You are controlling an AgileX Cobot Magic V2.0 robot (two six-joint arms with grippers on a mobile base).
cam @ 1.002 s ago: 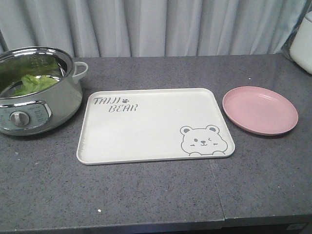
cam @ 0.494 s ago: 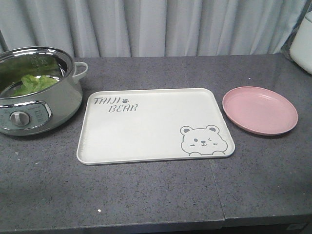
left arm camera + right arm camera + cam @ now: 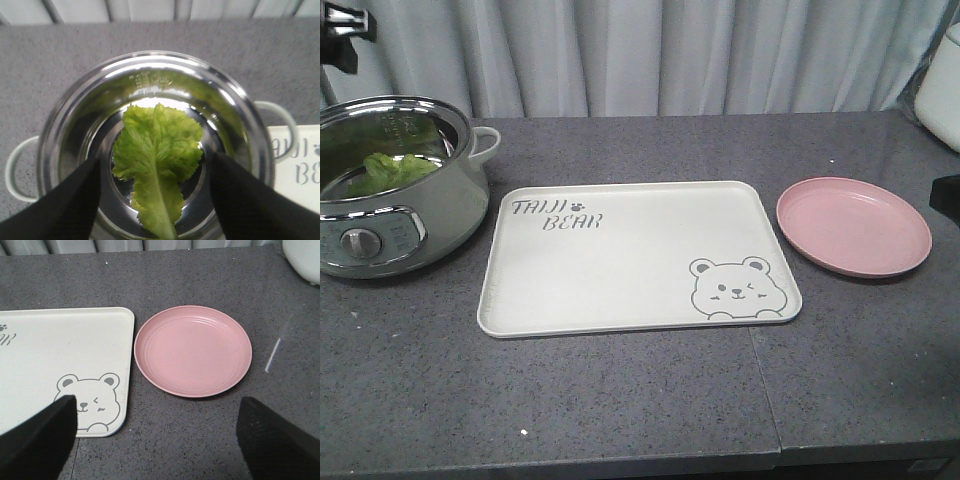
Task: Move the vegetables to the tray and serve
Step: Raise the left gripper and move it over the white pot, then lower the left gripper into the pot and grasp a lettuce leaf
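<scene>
Left gripper [image 3: 154, 159] hangs right over the steel pot [image 3: 165, 56]. Its 2 black fingers [image 3: 65, 200] are spread wide, 1 each side of the opening, gripping nothing. The vegetables [image 3: 157, 150] lie in the bottom of the pot. The wrist cam shows 1 ruffled green leaf w/ a pale rib, stalk end toward the camera; can't tell if more sit under it. Pot stands at the left end of the grey counter [image 3: 620, 400], just beside the tray [image 3: 620, 270] but not touching it, w/ 1 pale handle pointing at the tray's far-left corner. Tray lies flat mid-counter, bear face at its near-right corner, lettering at far left. Right gripper [image 3: 157, 400] is parted wide too, holding nothing, hovering above the counter approx. btwn the tray's bear corner and the pink plate [image 3: 192, 350]. Plate sits right of the tray w/ a narrow gap btwn them. White appliance [image 3: 942, 85] at far right, curtain [image 3: 670, 50] behind.
</scene>
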